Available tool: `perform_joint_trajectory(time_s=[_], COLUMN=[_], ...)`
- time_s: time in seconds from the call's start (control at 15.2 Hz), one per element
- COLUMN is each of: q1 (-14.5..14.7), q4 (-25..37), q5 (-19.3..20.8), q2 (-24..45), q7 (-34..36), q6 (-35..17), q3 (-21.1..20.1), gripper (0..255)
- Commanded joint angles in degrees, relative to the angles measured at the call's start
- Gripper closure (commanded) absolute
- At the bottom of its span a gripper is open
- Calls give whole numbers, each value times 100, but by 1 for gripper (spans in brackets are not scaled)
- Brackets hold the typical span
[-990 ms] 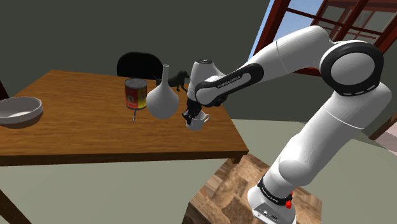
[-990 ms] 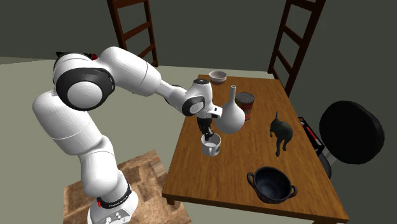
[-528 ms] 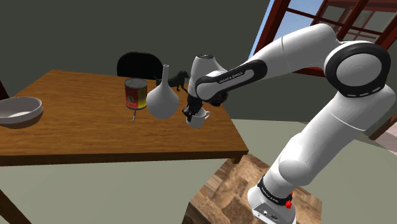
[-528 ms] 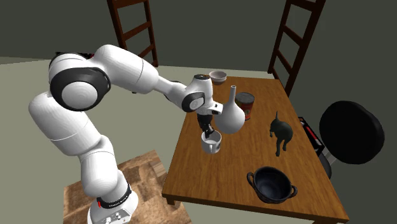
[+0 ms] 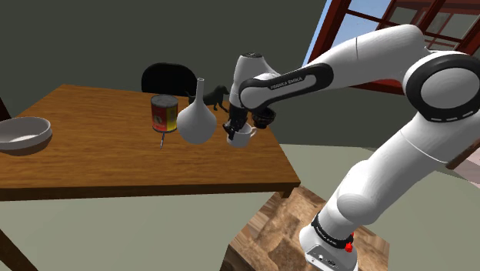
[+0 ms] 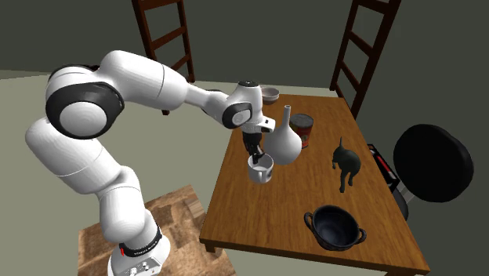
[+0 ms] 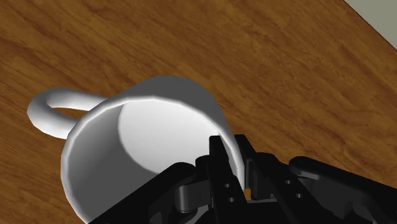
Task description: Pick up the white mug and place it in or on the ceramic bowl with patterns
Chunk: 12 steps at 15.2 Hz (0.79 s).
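1 white robot arm with dark joints reaches from its wooden box stand over a brown wooden table. Its black gripper points down and is clenched on a white mug, pinching the mug's wall at the rim. In the wrist view, the 2 black fingers grip that wall, 1 inside the mug and 1 outside. The mug's open mouth faces the camera, and its handle sticks out on the side away from the fingers. Wood grain of the table lies behind it.

In the shoulder view the mug hangs tilted near the table's edge closest to the stand. It seems to sit a little above the tabletop. Just beside it, toward that view's left, stands a pale round vase with a thin neck. A red and yellow can follows, and behind the gripper is a small black horse figure. The pale bowl rests at the far left of the table, well apart from the mug. A black chair stands behind the table.

The second exterior view looks along the table. The gripper holds the mug near the table's left edge, beside the vase and the can. The bowl sits at the far end. The black horse figure stands to the right, and a black pot with 2 handles is at the near end. 2 dark wooden ladders lean against the wall behind.
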<state>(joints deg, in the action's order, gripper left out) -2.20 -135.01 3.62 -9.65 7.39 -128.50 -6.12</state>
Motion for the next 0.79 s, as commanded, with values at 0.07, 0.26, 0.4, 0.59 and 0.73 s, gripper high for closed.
perform_joint_trajectory(time_s=[0.07,0.26,0.4,0.59,0.73], q1=[9,13,15,17,18], q4=[164,307,409,569,682], q5=[-25,-46,-58,-73,-82], q2=[-101,-198,-255,-332,-376], q7=[-18,-44,-60,-82,-96], q6=[266,504,663,899,1056], q3=[-2,3,6,11,14], gripper=[255,255,255,255,255])
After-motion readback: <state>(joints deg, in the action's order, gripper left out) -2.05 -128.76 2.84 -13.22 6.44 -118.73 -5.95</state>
